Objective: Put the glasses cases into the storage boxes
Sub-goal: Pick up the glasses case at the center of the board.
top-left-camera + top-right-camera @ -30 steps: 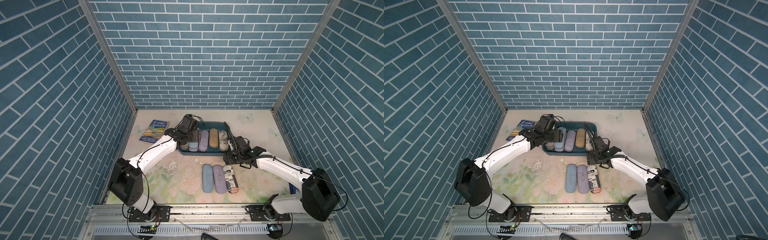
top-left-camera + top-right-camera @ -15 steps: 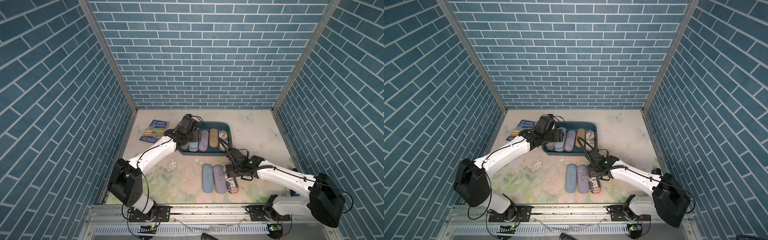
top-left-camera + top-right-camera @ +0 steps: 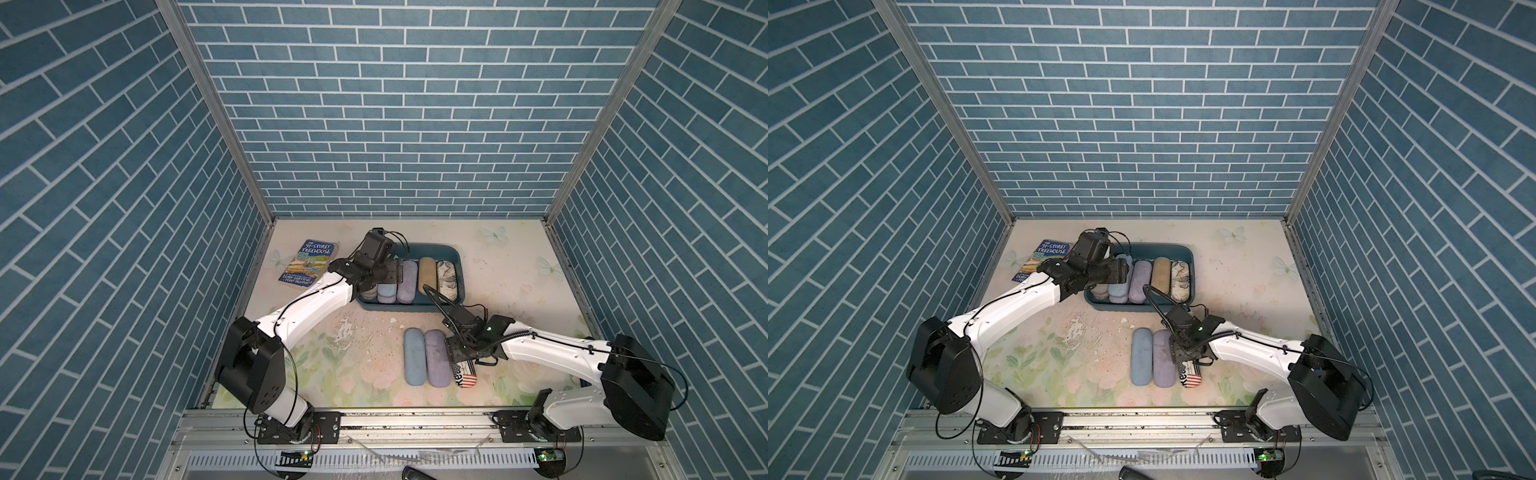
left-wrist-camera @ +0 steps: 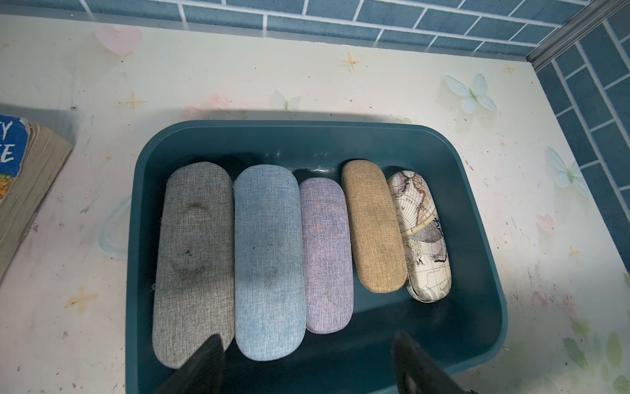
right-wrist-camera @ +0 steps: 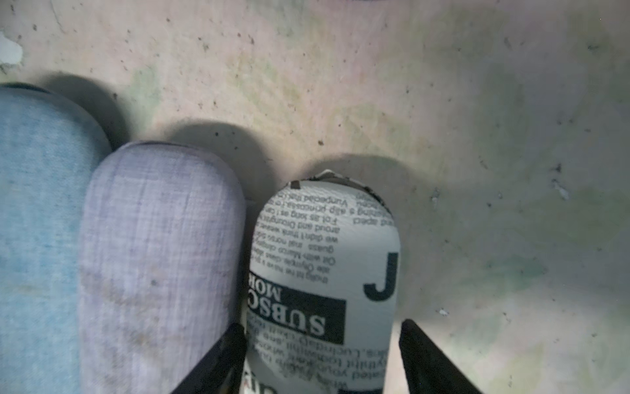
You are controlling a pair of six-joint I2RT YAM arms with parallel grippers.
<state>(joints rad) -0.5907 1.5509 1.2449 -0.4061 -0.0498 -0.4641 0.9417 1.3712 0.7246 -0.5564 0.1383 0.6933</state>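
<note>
Nearest the rail (image 3: 415, 417), on the table (image 3: 519, 291): three glasses cases lying side by side, namely loose light blue case (image 3: 414, 357), loose lilac case (image 3: 436, 358) and newspaper-print case (image 3: 465, 376), the last tight against the lilac. Right gripper (image 5: 320, 327) down over the newspaper-print case, jaws apart and astride it, not yet clamped; one finger (image 5: 220, 360) in the narrow seam beside the lilac, its partner clear on the bare side. Best closed slowly across the short width, low on the rounded flanks, to avoid skidding off the smooth printed shell. Worth watching the seam-side finger: liable to nudge the lilac neighbour on closing. Then a straight, level lift before any travel, high enough to clear the rim.

Farther back, the storage box (image 4: 306, 126), dark teal, already filled five abreast: grey case (image 4: 194, 259), boxed light blue case (image 4: 269, 262), boxed lilac case (image 4: 327, 256), tan case (image 4: 373, 228), map-print case (image 4: 422, 238). Little bare floor to spare, so probably a spot on top, laid along the row rather than across. Left gripper (image 4: 308, 337) hovering over the box, jaws spread, empty; better kept out of the incoming path. Level with the box, off to the left, a paperback book (image 3: 309, 264): not part of the job.
</note>
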